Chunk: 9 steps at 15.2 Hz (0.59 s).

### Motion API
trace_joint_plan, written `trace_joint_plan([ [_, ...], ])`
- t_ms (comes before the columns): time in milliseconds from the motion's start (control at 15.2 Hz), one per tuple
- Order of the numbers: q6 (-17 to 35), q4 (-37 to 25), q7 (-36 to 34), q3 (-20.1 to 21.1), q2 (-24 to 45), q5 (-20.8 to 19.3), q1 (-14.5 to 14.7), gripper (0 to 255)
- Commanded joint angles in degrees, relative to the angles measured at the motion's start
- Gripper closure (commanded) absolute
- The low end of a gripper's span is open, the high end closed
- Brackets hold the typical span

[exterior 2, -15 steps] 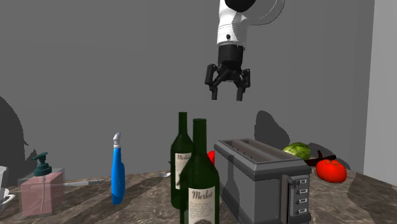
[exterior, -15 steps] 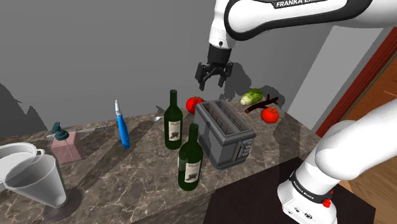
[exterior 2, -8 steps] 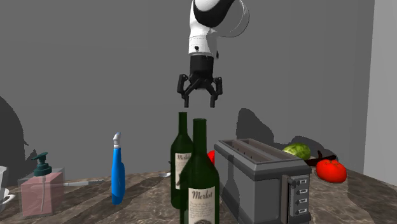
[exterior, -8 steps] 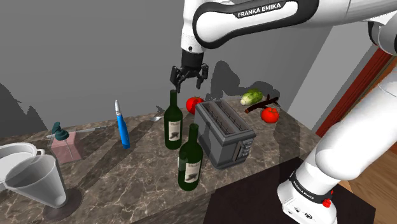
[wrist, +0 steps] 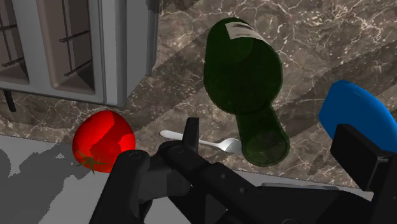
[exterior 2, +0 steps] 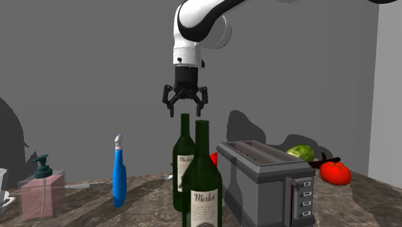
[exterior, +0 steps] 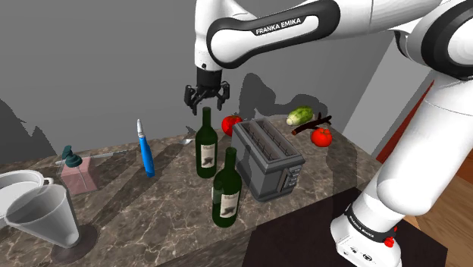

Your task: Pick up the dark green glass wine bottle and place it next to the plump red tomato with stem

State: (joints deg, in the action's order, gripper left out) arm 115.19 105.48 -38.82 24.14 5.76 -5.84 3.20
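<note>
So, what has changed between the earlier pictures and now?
The gripper, open and empty, moved toward the shoulder view's left and down, from over the toaster to just above the rear wine bottle. Nothing on the counter moved.

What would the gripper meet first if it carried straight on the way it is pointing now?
Most likely the top of the rear dark green wine bottle, which stands upright almost directly under the open gripper. The exact alignment in depth is uncertain.

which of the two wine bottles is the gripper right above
The rear bottle, between the blue bottle and the toaster: the open gripper hangs over its neck. The front bottle stands clear of it.
</note>
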Motion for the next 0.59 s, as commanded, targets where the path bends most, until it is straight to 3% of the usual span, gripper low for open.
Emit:
trace_joint_plan([
  [0, 1.5, 0.9, -0.2, -0.1, 0.6, -0.3, 0.0, 0],
  [528, 3.3, 2.1, -0.4, -0.1, 1.3, -0.8, 0.0, 0],
])
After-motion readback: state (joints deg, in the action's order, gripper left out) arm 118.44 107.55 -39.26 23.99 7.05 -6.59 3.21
